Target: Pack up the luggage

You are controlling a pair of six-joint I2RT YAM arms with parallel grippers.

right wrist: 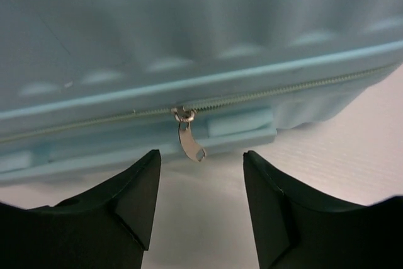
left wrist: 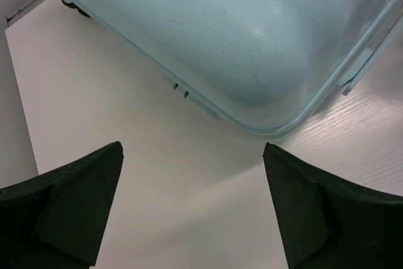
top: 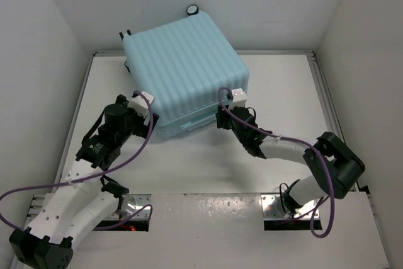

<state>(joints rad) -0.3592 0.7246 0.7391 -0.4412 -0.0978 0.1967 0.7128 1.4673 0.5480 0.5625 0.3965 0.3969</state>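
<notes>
A: top view. luggage (top: 182, 67) lies flat and shut at the far-middle of the table (top: 189, 168). left gripper (top: 146, 108) is at its near-left corner, right gripper (top: 225, 114) at the near-right end of the front edge. risk?
B: nothing pins the case. a tug on that front edge would likely slide or spin the whole shell. count: one case, two arms, one caster wheel (top: 192, 10) clear at the far edge. dark bits at the far-left corner are too small to call
A: left wrist?
B: fingers (left wrist: 75, 200) spread wide, nothing between them. the case's rounded corner is just ahead, not touching. closing here grabs air, and pushing in skids the case off line for the other arm. one corner, one caster wheel at the top-left edge
A: right wrist?
B: jaws partly apart, empty. one zipper pull (right wrist: 190, 140) hangs off the zipper (right wrist: 296, 85) just past the tips, roughly centred. the tab is thin and loose, so an off-centre close flips it away or pinches the shell ridge instead. can't tell which side of the slider is zipped, so pulling the wrong way is a risk too
</notes>
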